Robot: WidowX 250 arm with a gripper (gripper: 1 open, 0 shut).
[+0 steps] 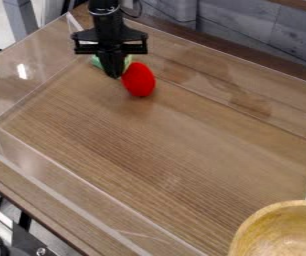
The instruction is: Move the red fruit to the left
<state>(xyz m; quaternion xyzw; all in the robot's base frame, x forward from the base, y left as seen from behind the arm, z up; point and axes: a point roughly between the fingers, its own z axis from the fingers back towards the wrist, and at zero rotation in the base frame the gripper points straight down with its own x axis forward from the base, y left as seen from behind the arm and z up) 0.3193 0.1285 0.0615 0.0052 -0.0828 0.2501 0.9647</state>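
Note:
The red fruit (140, 79) lies tilted on the wooden tabletop at the back left, a small bright red strawberry shape. My gripper (113, 68) points straight down just left of it, with its black fingers shut together at the fruit's upper-left end. The fruit trails to the right of the fingers. Its leafy cap is hidden behind them.
A flat green block (100, 62) peeks out behind and left of the fingers. Clear plastic walls (36, 70) fence the wooden table on all sides, and the left wall is close to the gripper. A wooden bowl (289, 232) sits at the front right corner.

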